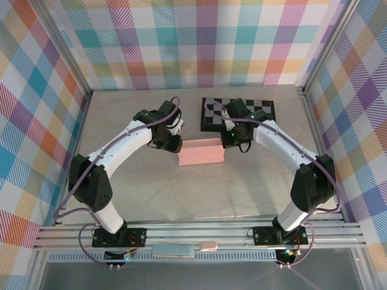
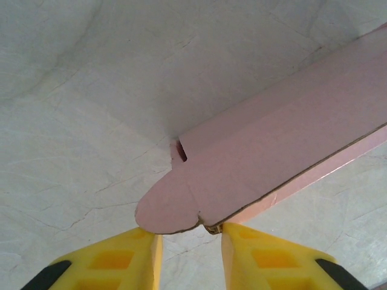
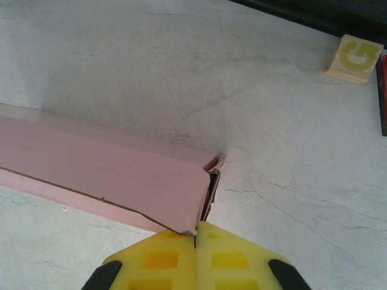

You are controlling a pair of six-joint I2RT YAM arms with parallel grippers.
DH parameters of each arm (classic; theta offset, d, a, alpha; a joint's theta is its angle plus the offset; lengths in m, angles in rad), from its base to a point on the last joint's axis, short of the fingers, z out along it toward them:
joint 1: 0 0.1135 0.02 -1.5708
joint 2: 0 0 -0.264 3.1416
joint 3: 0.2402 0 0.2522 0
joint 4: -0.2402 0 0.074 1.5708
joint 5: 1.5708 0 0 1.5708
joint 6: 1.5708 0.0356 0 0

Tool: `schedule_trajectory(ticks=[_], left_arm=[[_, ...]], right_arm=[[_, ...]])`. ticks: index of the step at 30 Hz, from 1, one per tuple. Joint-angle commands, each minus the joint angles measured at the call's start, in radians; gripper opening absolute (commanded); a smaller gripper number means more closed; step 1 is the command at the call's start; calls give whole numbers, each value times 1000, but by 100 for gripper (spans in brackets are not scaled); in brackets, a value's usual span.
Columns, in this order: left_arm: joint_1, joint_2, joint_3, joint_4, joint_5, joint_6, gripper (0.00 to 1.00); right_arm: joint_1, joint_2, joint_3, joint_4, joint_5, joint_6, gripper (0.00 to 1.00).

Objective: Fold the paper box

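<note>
The pale pink, thin-cardboard paper box lies mid-table as a long, shallow shape. Its long axis runs left to right, with the right end tipped slightly towards the far side. It sits on a pale grey table with fine marble-like veining, just near of a black-and-grey chequered board.

The left gripper is at the box's left end with its yellow fingers set apart. A rounded flap sticks out from that end and reaches just to the fingertips; whether it touches them cannot be told. A small dark slot shows beside the flap, and a raw brown edge runs along the box's near side.

The right gripper is at the right end. Its yellow fingers are pressed together along a thin seam, pinching the near corner of the box's open, slightly frayed end. A small wooden cube with a green letter lies well apart from the box.
</note>
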Motion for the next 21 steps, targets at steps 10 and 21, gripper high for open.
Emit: schedule_trajectory(ticks=[10,21], left_arm=[[-1,-94,59,-81,-34,20,46],[6,44,157,-86,-47,127,43]], right_arm=[[6,-3,6,-36,-15,0,0],[8,-5,5,-46,-15,-3,0]])
